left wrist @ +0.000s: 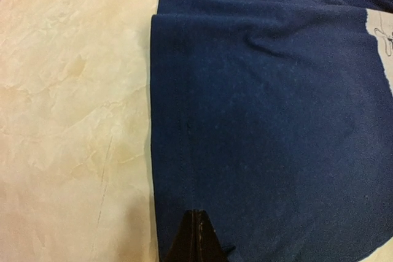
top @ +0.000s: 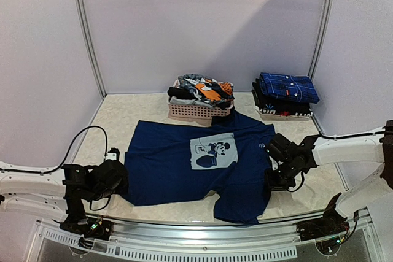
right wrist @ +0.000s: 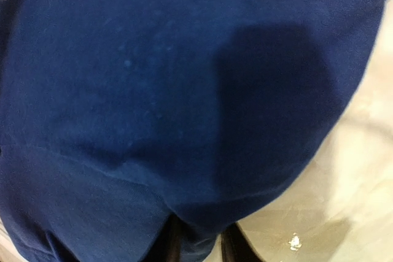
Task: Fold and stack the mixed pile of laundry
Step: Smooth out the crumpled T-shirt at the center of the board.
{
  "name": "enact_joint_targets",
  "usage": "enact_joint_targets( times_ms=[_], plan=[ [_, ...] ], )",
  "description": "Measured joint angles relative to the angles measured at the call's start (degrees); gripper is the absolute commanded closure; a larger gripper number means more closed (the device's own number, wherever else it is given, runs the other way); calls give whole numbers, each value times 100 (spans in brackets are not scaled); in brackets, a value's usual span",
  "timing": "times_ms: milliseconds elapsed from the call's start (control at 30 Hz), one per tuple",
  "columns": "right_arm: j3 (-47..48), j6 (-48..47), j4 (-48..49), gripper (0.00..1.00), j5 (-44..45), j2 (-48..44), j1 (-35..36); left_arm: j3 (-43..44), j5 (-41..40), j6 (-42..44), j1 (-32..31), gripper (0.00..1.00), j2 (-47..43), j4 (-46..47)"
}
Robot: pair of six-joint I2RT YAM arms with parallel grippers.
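The navy T-shirt (top: 178,173) is lying spread out, front up, in the middle of the desk (top: 116,121), its pale cartoon print (top: 213,151) facing the overhead camera. One sleeve is reaching toward the near edge.

The left end effector (top: 121,179) is sitting low at the shirt's left edge. In its wrist view, the dark fingertips (left wrist: 196,237) are pressing together into a point right on the hemmed edge, seemingly pinching the cloth.

The right end effector (top: 274,179) is resting at the shirt's right edge. In its own camera, its two dark fingers (right wrist: 169,246) are showing at the bottom with blue fabric bunching between them, so it is closing on the shirt there.

Behind the shirt, a pink basket (top: 196,112) is touching the far sleeve and holding loose garments (top: 206,90), orange, black and white among them. To the basket's right, a folded stack (top: 285,93) is sitting on the desk, a blue patterned piece on top.
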Motion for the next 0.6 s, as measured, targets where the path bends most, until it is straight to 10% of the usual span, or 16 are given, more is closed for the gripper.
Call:
enact_joint_targets(
  times_ms=[133,600],
  plan=[
    [0,-24,7,100,166,7,4,4,-35,-50,0,100,-42,-96],
    [0,33,-647,100,774,-914,-79,267,-212,-345,0,97,-601,-999]
  ],
)
